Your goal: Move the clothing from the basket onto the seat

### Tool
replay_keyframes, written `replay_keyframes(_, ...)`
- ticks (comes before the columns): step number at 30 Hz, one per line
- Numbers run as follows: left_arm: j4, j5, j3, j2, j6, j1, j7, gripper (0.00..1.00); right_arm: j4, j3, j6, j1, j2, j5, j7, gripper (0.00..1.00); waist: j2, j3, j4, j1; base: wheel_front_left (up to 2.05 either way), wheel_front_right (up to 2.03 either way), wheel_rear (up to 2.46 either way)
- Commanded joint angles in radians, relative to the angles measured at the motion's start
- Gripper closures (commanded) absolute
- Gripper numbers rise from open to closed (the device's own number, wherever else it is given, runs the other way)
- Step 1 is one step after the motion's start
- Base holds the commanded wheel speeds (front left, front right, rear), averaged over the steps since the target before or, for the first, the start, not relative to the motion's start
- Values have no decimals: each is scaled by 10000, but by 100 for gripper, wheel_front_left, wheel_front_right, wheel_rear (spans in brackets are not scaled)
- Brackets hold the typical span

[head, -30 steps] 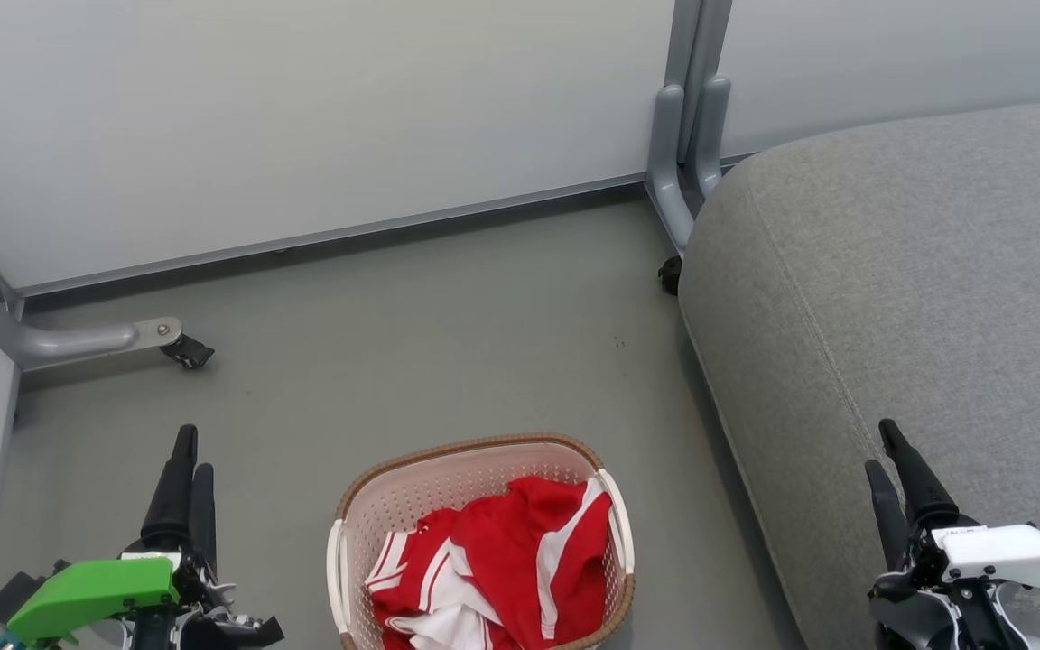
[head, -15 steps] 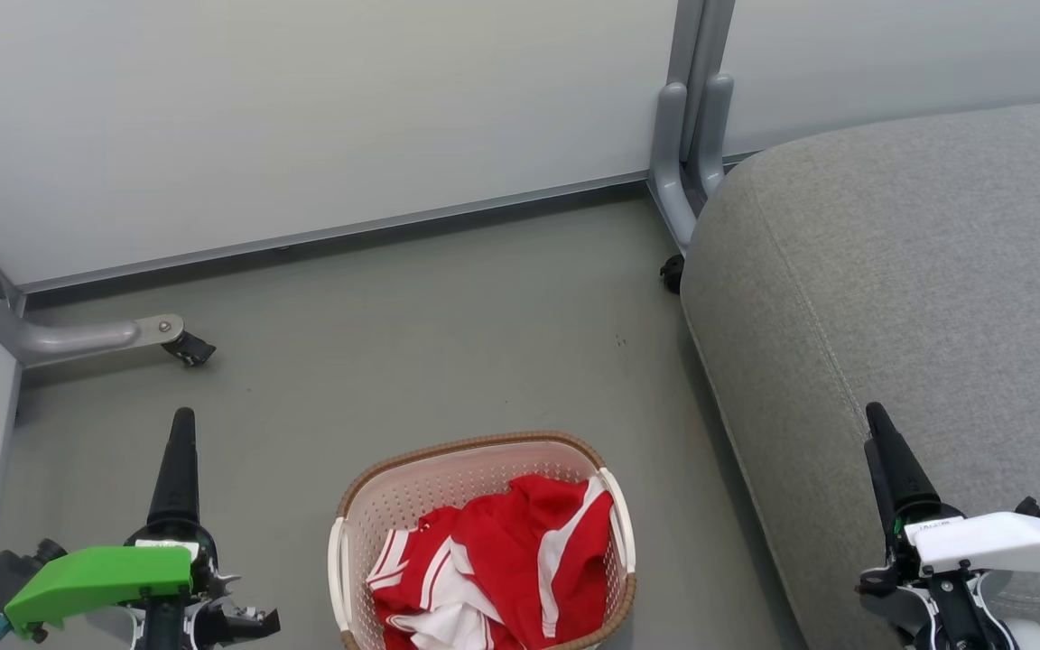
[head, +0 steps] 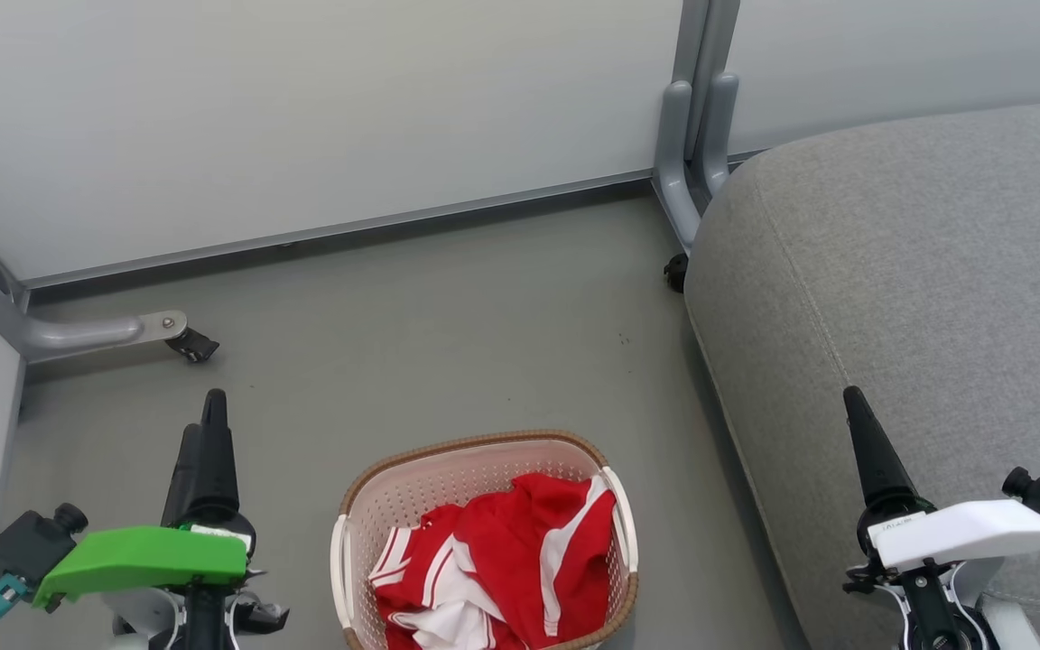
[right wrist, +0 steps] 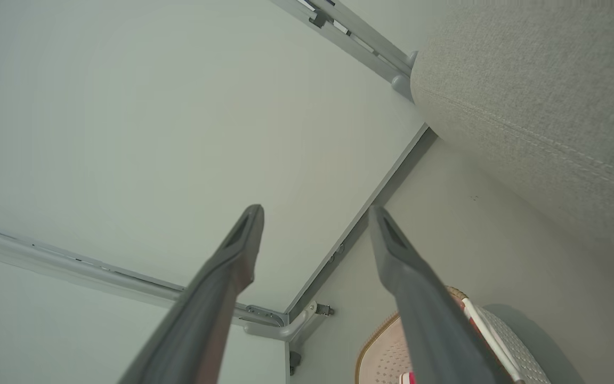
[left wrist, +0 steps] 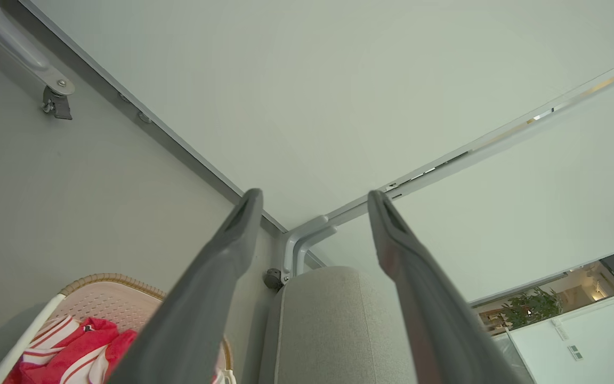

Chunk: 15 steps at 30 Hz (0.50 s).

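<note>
The clothing [head: 502, 564], red with white stripes, lies bunched in the cream basket [head: 470, 449], which stands on the floor at the bottom middle. The big grey seat [head: 926, 271] fills the right side. My left gripper [head: 202, 420] hovers over the floor left of the basket; in the left wrist view it [left wrist: 313, 194] stands open and empty, with the basket [left wrist: 105, 278], the clothing [left wrist: 80, 349] and the seat [left wrist: 328, 320] beyond. My right gripper [head: 852, 402] hangs over the seat's front edge; in the right wrist view it [right wrist: 315, 209] is open and empty, above the basket [right wrist: 504, 341].
Pale partition walls close off the back and left. One grey metal foot with a castor [head: 172, 332] juts over the floor at the left. Another foot [head: 687, 171] with a castor [head: 675, 271] stands by the seat's far corner. Grey floor [head: 448, 325] lies between walls, basket and seat.
Both wrists have turned and both grippers reach further up the head view, the left shifted right, the right shifted left. The head camera has shifted slightly. Basket and clothing lie as before.
</note>
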Motion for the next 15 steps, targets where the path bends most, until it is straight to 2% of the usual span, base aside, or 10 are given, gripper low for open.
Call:
replay_keyframes(1, -213, 492, -87, 71, 82, 12, -106, 0, -230, 41, 4, -47, -74, -419, -122, 0, 0, -1, 9, 0, 0, 0, 0)
replay_keyframes(7, -251, 1400, -273, 76, 215, 46, -267, 0, -281, 115, 4, -23, -80, -1244, -281, 0, 0, -7, 40, 0, 0, 0, 0)
replay_keyframes(8, -233, 2001, -392, 78, 288, 72, -361, 0, -255, 173, 4, 5, -83, -1753, -379, 0, 0, -15, 63, 0, 0, 0, 0)
replay_keyframes(15, -145, 3212, -641, 84, 426, 122, -567, 0, -176, 315, 4, 82, -91, -2785, -585, 0, 0, -26, 108, 0, 0, 0, 0)
